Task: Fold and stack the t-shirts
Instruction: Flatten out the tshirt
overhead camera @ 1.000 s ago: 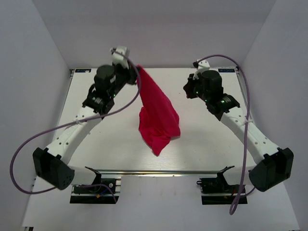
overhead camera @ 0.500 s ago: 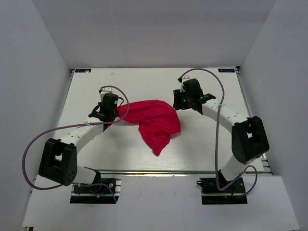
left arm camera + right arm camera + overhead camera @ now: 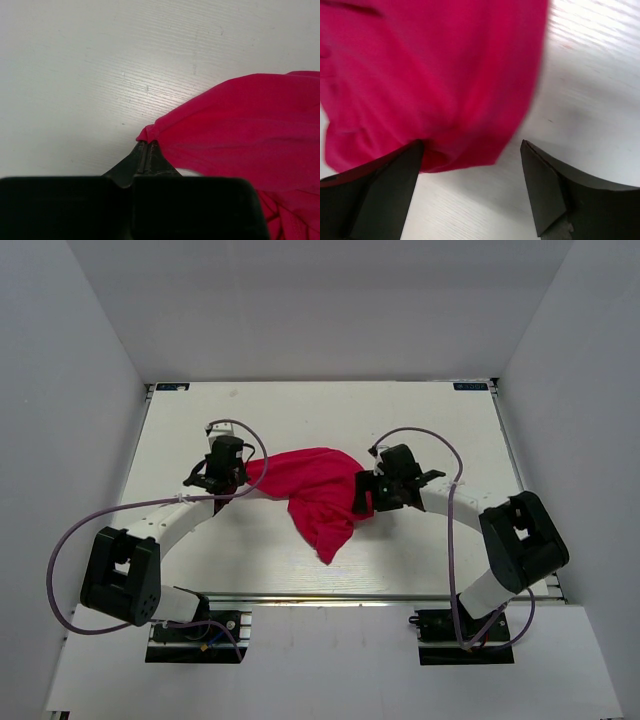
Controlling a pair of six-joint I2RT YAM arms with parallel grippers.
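White table [image 3: 240, 560] strip along the lower edge, crumpled pink t-shirt [image 3: 315, 490] at frame centre with its narrow tip pointing down, left gripper [image 3: 146, 145] pinched tight on the shirt's left hem corner, right gripper [image 3: 472, 145] spread wide astride its right edge, broad tabletop showing above.

The t-shirt [image 3: 315, 490] is soft, matt crimson-pink cloth. The table [image 3: 75, 75] is white with a fine wood-like grain. The right gripper [image 3: 471, 144] has matt black plastic-looking fingers [image 3: 380, 190].
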